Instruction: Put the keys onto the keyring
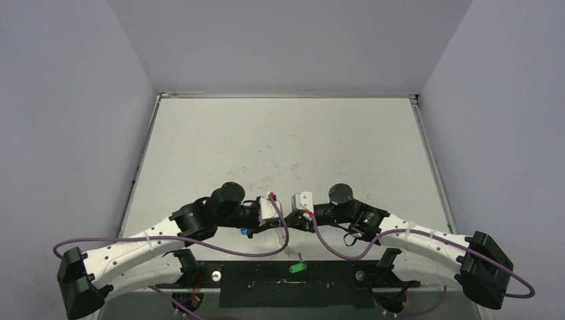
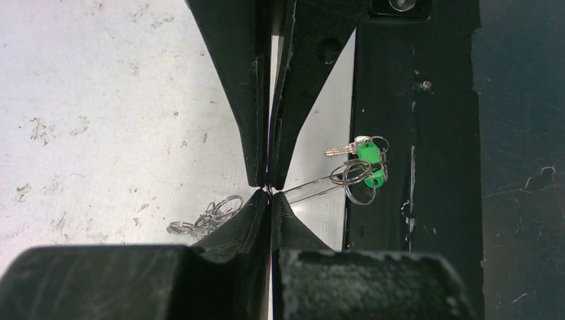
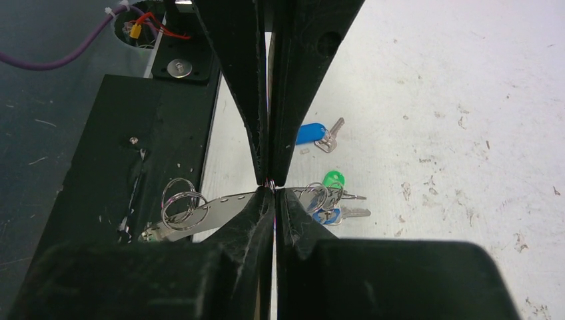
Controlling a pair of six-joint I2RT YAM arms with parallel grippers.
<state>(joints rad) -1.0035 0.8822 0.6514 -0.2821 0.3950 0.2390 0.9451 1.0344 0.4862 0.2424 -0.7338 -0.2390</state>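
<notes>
My left gripper (image 2: 269, 191) and right gripper (image 3: 270, 187) are both shut, tip to tip, pinching the same spot on the keyring (image 3: 216, 205), a thin silvery band held low over the table's near edge. One end carries small rings (image 3: 178, 199) over a green key (image 2: 370, 162) on the black plate. The other end carries small rings (image 2: 208, 215), with a green key (image 3: 333, 179) and a blue key (image 3: 330, 215) on the table beyond it. Another blue key (image 3: 313, 133) lies loose on the table. In the top view the grippers (image 1: 288, 228) meet at centre front, with the green key (image 1: 296, 269) and a blue key (image 1: 245, 231) showing.
A black base plate (image 1: 333, 275) runs along the near edge between the arm bases. Purple cables (image 1: 253, 252) loop low from both wrists. The white tabletop (image 1: 286, 147) stretches back to grey walls on three sides.
</notes>
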